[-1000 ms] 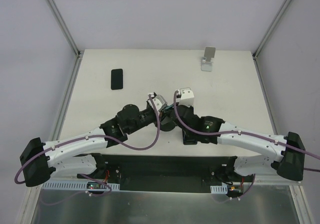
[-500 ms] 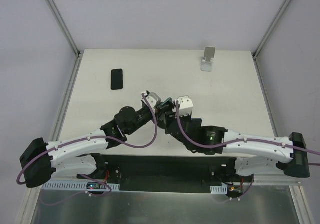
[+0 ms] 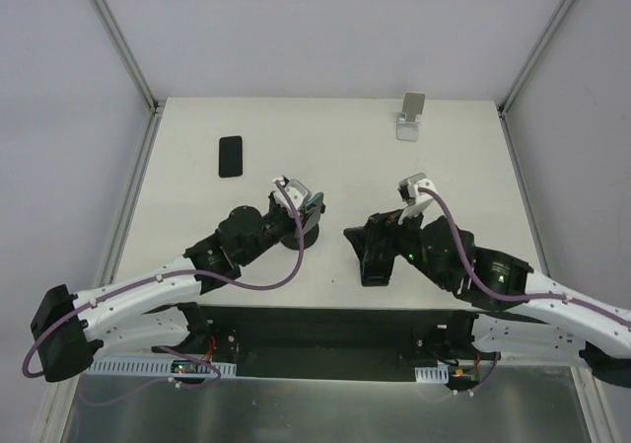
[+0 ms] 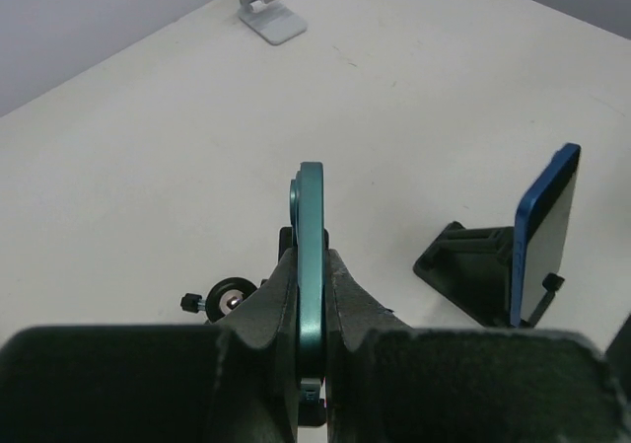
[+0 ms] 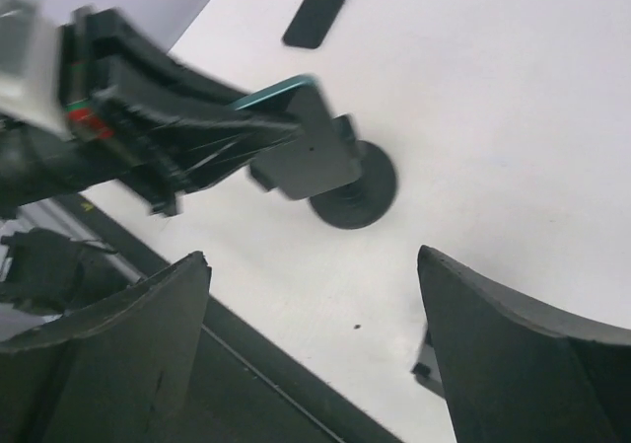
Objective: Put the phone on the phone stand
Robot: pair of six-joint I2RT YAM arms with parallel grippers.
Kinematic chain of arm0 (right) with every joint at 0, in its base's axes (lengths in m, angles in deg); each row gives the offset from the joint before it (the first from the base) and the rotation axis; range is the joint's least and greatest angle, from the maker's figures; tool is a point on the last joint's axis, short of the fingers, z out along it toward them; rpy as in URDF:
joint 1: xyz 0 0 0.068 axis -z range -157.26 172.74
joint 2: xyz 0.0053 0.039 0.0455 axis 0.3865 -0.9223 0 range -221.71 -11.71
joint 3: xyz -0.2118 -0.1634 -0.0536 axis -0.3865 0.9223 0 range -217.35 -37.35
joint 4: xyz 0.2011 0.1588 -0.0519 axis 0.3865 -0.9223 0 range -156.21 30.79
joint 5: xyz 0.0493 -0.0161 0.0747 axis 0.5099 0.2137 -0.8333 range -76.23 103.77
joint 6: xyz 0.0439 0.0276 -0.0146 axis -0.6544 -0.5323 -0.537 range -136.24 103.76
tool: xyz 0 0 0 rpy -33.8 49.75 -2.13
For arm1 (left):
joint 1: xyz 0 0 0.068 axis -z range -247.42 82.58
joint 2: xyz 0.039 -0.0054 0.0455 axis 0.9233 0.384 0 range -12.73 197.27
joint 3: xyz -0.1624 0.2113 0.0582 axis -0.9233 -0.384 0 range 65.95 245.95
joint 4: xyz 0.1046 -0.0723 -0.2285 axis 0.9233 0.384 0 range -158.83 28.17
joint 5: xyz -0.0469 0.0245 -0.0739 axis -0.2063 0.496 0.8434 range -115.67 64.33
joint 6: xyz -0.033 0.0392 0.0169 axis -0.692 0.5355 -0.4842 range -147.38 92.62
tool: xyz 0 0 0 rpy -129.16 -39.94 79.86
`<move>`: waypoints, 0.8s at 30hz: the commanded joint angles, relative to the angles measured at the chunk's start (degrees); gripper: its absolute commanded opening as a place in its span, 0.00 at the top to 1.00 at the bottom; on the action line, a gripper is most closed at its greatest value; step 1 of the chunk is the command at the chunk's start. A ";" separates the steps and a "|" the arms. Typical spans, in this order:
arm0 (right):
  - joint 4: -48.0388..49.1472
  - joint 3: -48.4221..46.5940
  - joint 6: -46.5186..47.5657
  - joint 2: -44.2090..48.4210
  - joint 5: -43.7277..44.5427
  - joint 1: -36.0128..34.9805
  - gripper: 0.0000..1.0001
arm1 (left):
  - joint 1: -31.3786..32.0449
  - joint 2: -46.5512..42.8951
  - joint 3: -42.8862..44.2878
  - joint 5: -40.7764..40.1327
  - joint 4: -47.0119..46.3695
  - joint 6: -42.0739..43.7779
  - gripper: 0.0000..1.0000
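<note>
A teal phone (image 4: 311, 221) stands on edge between the fingers of my left gripper (image 4: 311, 258), which is shut on it. In the top view this gripper (image 3: 304, 212) hovers left of the table's middle, over a round black base (image 3: 307, 236). The white phone stand (image 3: 411, 117) sits at the far back right with nothing on it, and shows small in the left wrist view (image 4: 268, 14). My right gripper (image 5: 314, 256) is open, with only table between its fingers. It is to the right of the left gripper (image 3: 367, 238) and faces it.
A black phone (image 3: 230, 156) lies flat at the back left. A blue phone (image 4: 544, 231) leans upright on a black stand (image 4: 471, 265) near the front edge by my right gripper. The round black base (image 5: 355, 188) lies under the teal phone.
The two grippers were together at the table's middle. My right gripper has opened and pulled away to the right. My left gripper, still shut on the teal phone, has shifted a little left.
</note>
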 commanded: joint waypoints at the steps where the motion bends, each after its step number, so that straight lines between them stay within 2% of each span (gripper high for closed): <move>1: -1.12 2.64 5.53 5.16 -8.97 8.11 0.12 | 0.02 -5.57 3.78 14.94 10.77 -1.16 1.00; 5: -2.08 4.49 6.15 7.19 -11.97 13.12 0.11 | -0.25 -9.96 5.44 29.72 14.38 -0.19 1.00; 8: -2.26 5.20 6.32 7.89 -13.12 14.80 0.11 | -0.42 -12.25 5.36 36.24 14.57 0.16 1.00; 14: -3.31 5.99 6.41 8.42 -13.03 15.42 0.11 | -0.60 -10.33 6.15 43.56 13.16 1.57 1.00; 20: -4.11 6.69 6.32 10.35 -12.24 15.59 0.11 | -3.76 -3.65 6.24 52.61 3.33 -0.62 1.00; 24: -5.25 6.86 6.94 11.93 -10.75 15.77 0.11 | -5.17 1.18 7.91 55.17 0.59 -1.15 1.00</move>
